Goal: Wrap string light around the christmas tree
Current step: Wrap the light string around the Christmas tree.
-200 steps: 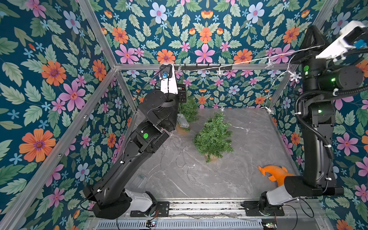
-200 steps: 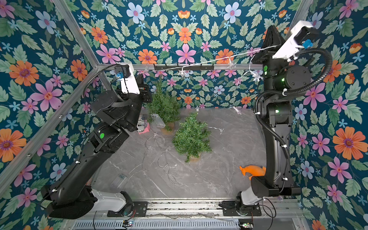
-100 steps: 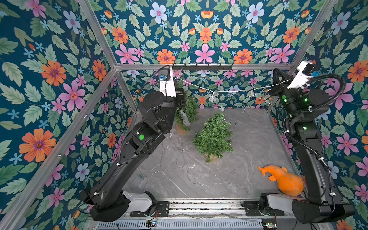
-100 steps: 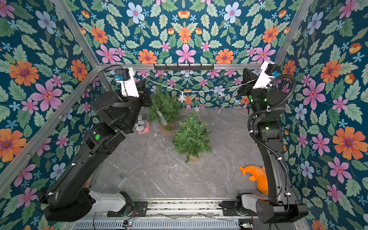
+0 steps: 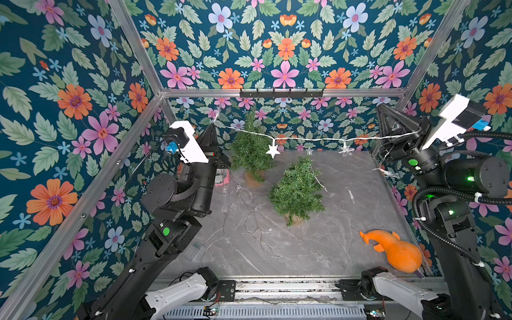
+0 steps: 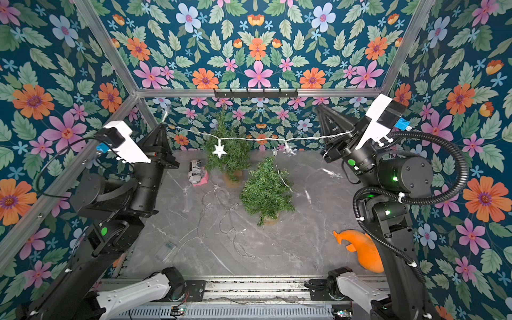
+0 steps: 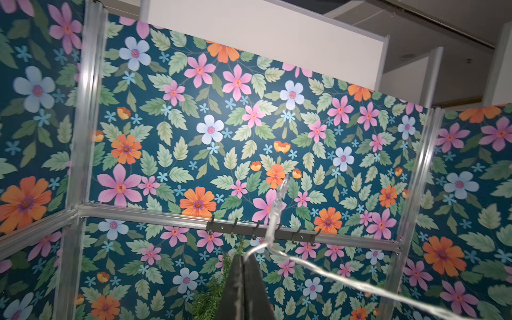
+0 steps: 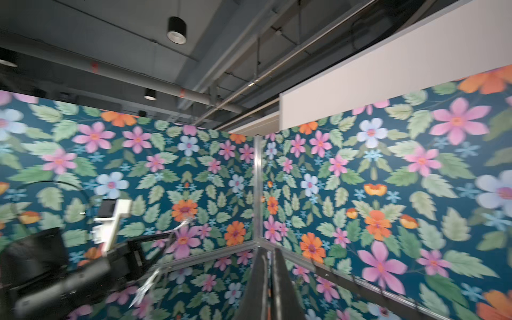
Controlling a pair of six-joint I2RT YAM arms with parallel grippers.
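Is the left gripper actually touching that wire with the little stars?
Touching. The left wrist view shows the string light coming straight out of the closed tip of the left gripper, pinched there with no gap.

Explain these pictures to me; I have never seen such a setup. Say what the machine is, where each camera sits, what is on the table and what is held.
This is a robot with two black arms in a flowery booth, each ending in an end effector, a two-fingered pincer. Two pictures look down from overhead, almost the same view; two come from cameras on the wrists, facing walls and ceiling. On the grey table stand two small green trees, one at the back, one nearer the middle, and an orange soft toy lies by the right arm. The left end effector and the right end effector are shut on the string light, a thin wire with little stars, stretched through the air between them. More wire lies loose on the table.
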